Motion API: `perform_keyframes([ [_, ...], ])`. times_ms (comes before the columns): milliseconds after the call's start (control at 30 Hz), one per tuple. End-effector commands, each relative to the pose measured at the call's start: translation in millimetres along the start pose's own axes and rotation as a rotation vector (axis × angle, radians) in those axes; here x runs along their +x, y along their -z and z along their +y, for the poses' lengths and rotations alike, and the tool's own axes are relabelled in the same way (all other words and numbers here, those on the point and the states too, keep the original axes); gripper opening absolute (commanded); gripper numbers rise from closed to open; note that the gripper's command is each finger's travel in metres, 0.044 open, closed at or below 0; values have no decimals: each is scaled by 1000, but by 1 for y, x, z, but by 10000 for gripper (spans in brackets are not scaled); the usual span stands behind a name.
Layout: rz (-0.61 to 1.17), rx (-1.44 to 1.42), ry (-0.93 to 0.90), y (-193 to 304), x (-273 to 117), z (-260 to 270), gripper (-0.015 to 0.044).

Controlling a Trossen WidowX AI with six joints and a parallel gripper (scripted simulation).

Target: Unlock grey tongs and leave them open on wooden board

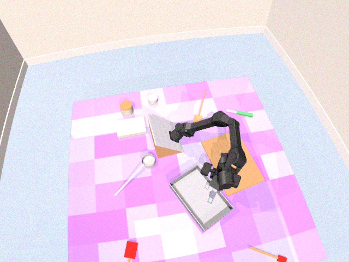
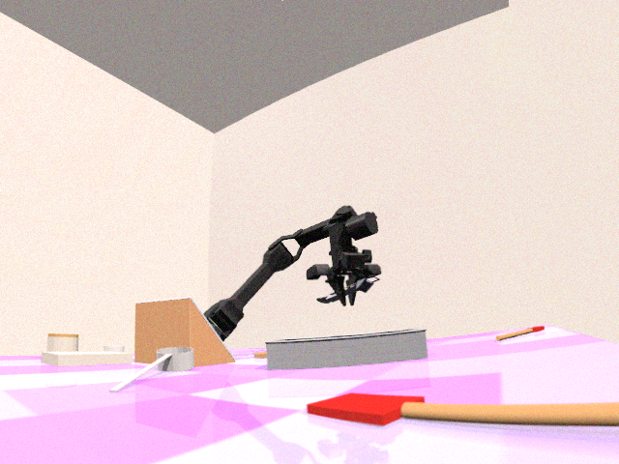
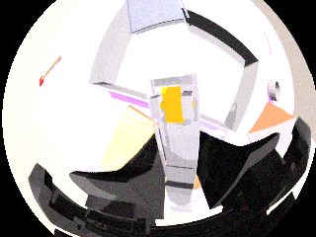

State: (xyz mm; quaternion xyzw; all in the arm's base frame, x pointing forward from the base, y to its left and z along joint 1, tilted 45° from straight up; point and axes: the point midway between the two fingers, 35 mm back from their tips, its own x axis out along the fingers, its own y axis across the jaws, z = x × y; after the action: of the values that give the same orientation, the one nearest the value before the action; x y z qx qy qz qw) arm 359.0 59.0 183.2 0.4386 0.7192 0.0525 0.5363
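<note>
The grey tongs (image 1: 213, 194) (image 2: 327, 300) (image 3: 180, 160) hang in the air, held across my gripper (image 2: 347, 303) (image 3: 182, 140), which is shut on them. In the exterior view they slant, with the left end lower and a thin framed end higher at right. A yellow piece (image 3: 173, 105) shows on them in the wrist view. In the top view two framed ends stand apart over the roasting tin (image 1: 187, 208) (image 2: 344, 353) (image 3: 111, 54). The arm hides most of the tongs there. The wooden board (image 1: 251, 169) (image 3: 129, 140) lies beside the tin, partly under the arm. The lock's state is unclear.
The arm's base sits on a sloped block (image 1: 163, 131) (image 2: 162, 330). A long-handled pan (image 1: 148, 160) (image 2: 174, 360), a cream block (image 1: 131, 127), a lidded jar (image 1: 126, 107) and a white cup (image 1: 152, 98) stand left. A green-handled knife (image 1: 244, 113) lies beyond the board.
</note>
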Motion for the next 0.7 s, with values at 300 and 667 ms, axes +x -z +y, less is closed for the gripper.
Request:
perform_keyframes([
  [300,1,-161,-14,43,-5,15,-150],
  [667,-2,-365,-35,106,-8,29,-150],
])
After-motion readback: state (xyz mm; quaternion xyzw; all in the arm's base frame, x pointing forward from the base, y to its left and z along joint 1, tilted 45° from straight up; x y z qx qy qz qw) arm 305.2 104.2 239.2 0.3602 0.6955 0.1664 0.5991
